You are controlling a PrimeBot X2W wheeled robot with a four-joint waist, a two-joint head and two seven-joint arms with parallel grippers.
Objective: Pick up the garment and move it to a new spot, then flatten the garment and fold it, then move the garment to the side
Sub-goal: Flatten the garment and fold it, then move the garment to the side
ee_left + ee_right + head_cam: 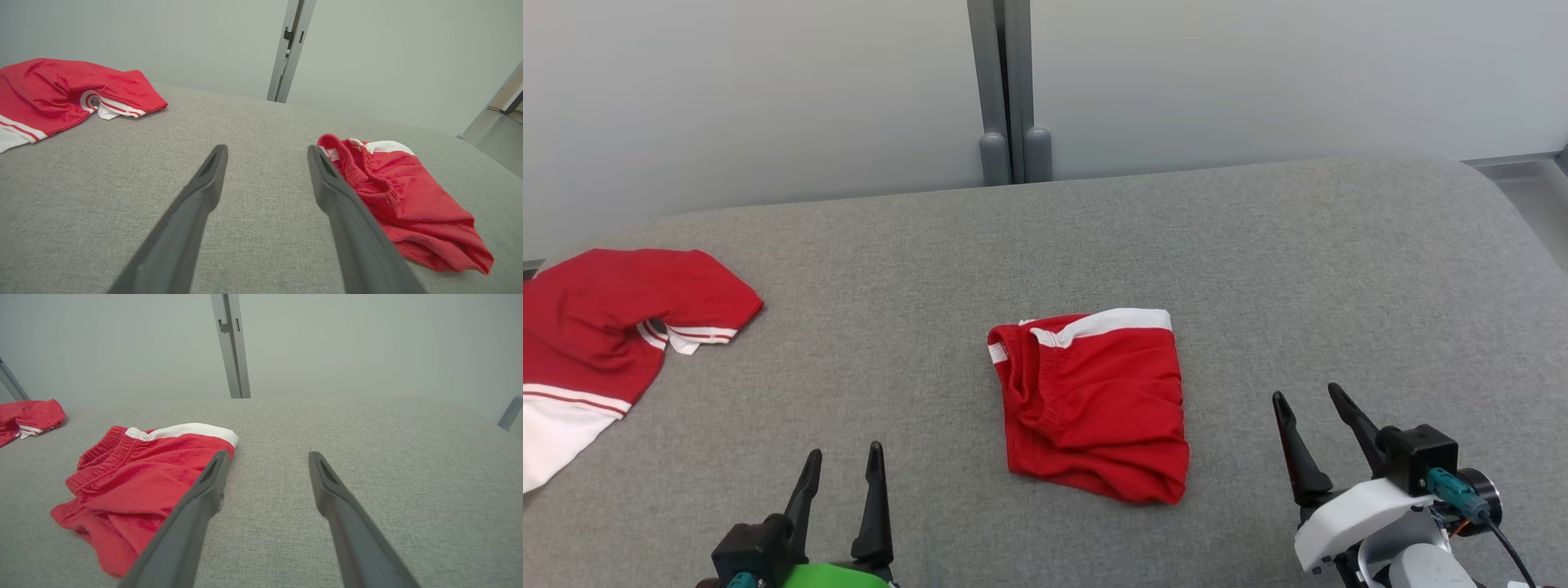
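Note:
The garment point(1094, 400), a pair of red shorts with a white stripe and an elastic waistband, lies folded in the middle of the grey padded table point(1258, 269). It also appears at the right of the left wrist view as the garment point(404, 200), and at the left of the right wrist view as the garment point(139, 477). My left gripper point(844, 457) hovers open near the front edge, left of the shorts, holding nothing. On the other side of the shorts my right gripper point(1309, 396) is open and empty too. In each wrist view the fingers stand apart over bare cloth: left gripper point(267, 151), right gripper point(267, 457).
A second red piece of clothing with white trim point(596, 343) lies crumpled at the table's left edge. A grey post point(1013, 90) rises behind the far edge against a pale wall. Bare grey surface stretches to the right of the shorts and behind them.

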